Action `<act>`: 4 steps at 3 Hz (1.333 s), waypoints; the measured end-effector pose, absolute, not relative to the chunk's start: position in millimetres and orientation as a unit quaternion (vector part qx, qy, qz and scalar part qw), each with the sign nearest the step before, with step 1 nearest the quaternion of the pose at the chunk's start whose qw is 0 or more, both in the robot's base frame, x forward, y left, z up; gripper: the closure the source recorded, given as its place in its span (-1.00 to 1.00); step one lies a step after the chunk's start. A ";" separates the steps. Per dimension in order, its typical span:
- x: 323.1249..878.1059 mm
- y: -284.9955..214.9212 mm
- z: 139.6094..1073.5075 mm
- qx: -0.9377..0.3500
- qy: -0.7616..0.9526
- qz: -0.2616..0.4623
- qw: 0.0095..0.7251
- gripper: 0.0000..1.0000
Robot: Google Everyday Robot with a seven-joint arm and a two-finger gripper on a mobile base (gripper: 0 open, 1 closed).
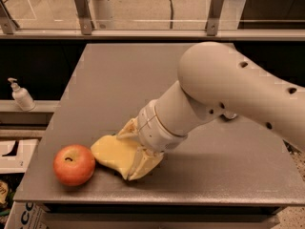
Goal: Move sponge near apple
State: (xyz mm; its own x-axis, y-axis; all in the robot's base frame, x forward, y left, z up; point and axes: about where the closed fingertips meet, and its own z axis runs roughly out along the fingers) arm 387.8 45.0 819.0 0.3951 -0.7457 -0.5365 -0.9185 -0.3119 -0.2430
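Observation:
The red-orange apple [74, 164] sits on the grey table [143, 80] near its front left corner. The pale yellow sponge [112, 152] lies flat on the table just right of the apple, almost touching it. My gripper [127, 152] is low over the table at the sponge's right side, with one cream finger behind the sponge and one in front of it. The white arm reaches in from the right and hides the sponge's right part.
A white pump bottle [21, 96] stands on a ledge left of the table. A metal rail with posts [86, 13] runs behind the table's far edge. The table's front edge is close below the apple and the sponge.

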 end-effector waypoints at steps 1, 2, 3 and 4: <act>391.4 47.9 819.9 -0.796 0.529 0.148 0.256 -0.26; 394.7 49.7 821.2 -0.795 0.536 0.138 0.249 -0.74; 397.3 50.7 823.4 -0.794 0.542 0.130 0.243 -1.00; 396.8 50.5 827.8 -0.792 0.549 0.128 0.233 -1.00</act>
